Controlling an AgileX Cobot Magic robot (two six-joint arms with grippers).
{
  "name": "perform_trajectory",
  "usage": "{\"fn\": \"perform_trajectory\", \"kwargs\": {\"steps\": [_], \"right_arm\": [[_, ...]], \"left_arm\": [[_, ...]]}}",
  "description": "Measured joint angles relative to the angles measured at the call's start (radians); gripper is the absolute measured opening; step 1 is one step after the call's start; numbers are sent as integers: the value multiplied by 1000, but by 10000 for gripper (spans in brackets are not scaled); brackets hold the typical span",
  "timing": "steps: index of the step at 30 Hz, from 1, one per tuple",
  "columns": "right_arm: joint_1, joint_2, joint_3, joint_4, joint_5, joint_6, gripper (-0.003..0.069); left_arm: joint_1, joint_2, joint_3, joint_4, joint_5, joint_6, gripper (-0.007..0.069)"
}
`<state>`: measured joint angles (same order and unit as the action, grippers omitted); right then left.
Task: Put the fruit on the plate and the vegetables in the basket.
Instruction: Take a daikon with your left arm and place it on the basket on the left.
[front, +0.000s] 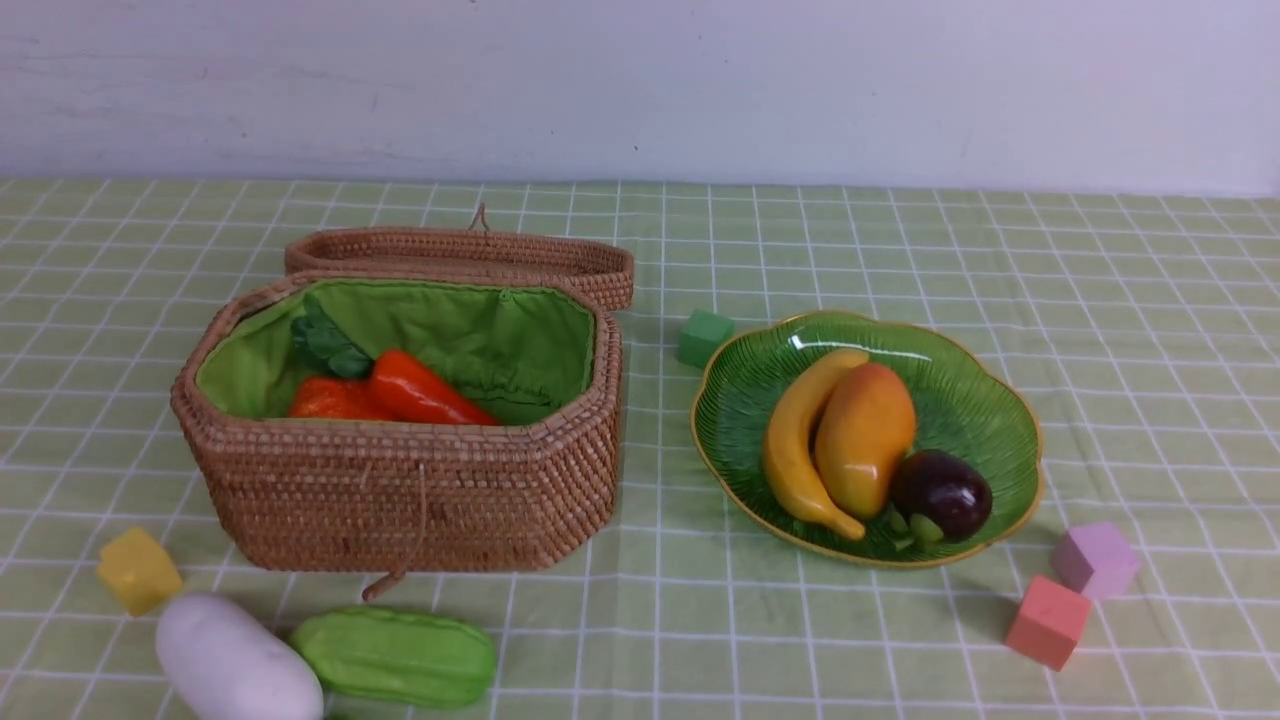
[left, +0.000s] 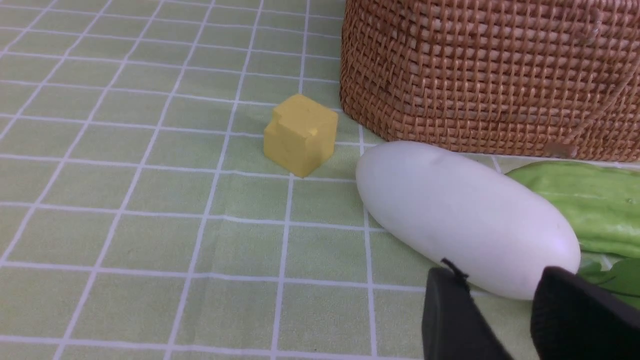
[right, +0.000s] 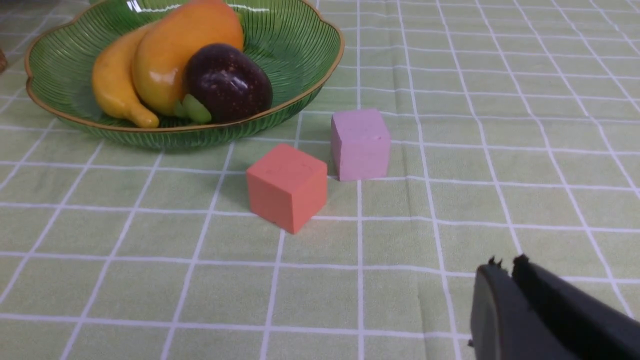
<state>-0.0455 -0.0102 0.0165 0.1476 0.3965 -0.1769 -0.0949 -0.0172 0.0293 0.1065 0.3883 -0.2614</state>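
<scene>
The wicker basket (front: 400, 480) stands open at the left and holds the red pepper (front: 425, 392) and the orange pumpkin (front: 330, 400). The white radish (front: 235, 660) and the green gourd (front: 395, 655) lie on the cloth in front of it. The green plate (front: 1000, 400) holds the banana (front: 795, 445), mango (front: 865, 435) and mangosteen (front: 942, 492). Neither gripper shows in the front view. My left gripper (left: 500, 282) is open, its jaws just short of the radish's (left: 465, 215) near end, beside the gourd (left: 585, 200). My right gripper (right: 505, 265) is shut and empty, low over the cloth, apart from the plate (right: 300, 45).
The basket's lid (front: 460, 255) lies behind the basket. A yellow cube (front: 138, 570) sits left of the radish. A green cube (front: 704, 337) sits between basket and plate. A purple cube (front: 1095, 558) and a red cube (front: 1047, 620) sit in front of the plate's right side.
</scene>
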Motion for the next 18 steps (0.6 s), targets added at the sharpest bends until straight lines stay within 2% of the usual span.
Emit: {"fn": "perform_trajectory", "kwargs": {"steps": [11,15,18], "right_arm": [[0,0,0,0,0,0,57],[0,0,0,0,0,0,61],[0,0,0,0,0,0,65]], "left_arm": [[0,0,0,-8,-15,-4,239],[0,0,0,-80,-76,-59,239],[0,0,0,-216,-202,-127,239]]}}
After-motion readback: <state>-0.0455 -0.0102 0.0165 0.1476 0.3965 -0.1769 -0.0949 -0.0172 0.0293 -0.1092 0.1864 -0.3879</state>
